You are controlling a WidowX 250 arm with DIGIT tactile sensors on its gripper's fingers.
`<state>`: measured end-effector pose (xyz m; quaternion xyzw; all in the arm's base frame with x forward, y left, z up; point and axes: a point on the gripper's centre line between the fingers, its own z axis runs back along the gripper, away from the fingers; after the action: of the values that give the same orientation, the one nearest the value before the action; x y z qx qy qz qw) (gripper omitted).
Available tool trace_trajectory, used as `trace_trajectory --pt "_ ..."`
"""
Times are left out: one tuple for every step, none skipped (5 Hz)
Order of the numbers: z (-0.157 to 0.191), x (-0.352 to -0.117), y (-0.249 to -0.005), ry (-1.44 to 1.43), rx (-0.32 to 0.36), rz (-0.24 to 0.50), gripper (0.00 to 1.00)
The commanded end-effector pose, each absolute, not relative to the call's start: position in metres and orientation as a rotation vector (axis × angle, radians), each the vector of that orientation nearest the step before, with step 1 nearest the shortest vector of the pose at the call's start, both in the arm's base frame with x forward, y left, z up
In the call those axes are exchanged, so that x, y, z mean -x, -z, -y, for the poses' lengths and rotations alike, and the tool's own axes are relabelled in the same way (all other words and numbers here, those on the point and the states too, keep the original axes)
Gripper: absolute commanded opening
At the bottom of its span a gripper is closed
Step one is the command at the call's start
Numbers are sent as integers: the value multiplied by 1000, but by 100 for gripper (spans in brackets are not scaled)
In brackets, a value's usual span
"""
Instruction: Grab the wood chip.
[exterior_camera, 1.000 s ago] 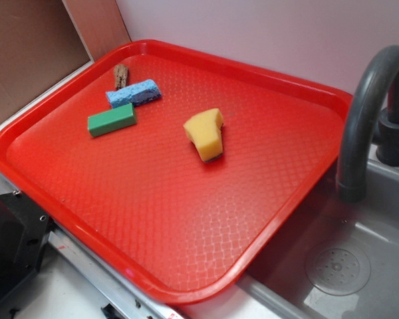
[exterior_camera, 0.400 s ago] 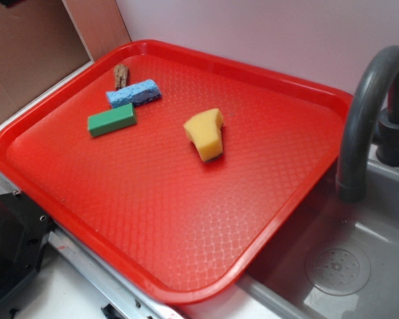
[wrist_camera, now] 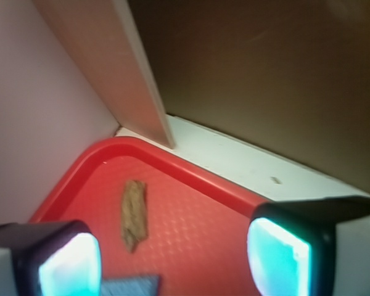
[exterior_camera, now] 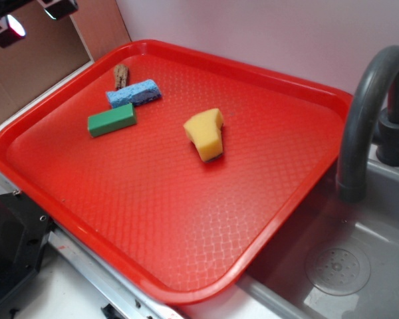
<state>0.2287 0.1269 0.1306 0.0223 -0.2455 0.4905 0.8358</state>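
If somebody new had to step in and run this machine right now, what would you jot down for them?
Gripper: open and empty, up in the air beyond the tray's far-left corner.
Wood chip: lying free on the red tray in its far-left corner, right next to one end of the blue sponge; the wrist view shows it ahead, between the two fingers.
Also on the tray: green block and yellow sponge, both apart from the chip.
Done: nothing picked up yet.
Left: bring the gripper over the chip, lower it, close on the chip without catching the blue sponge, and lift.

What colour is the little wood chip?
Brown, rough and fibrous. The wood chip shows best in the wrist view, lying on the red tray.
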Motion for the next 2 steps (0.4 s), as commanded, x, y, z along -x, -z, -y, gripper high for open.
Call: trace_trajectory --pt "-130 -267 -105 -986 -14 531 100" --pt "-124 -284 -86 -963 -14 515 100"
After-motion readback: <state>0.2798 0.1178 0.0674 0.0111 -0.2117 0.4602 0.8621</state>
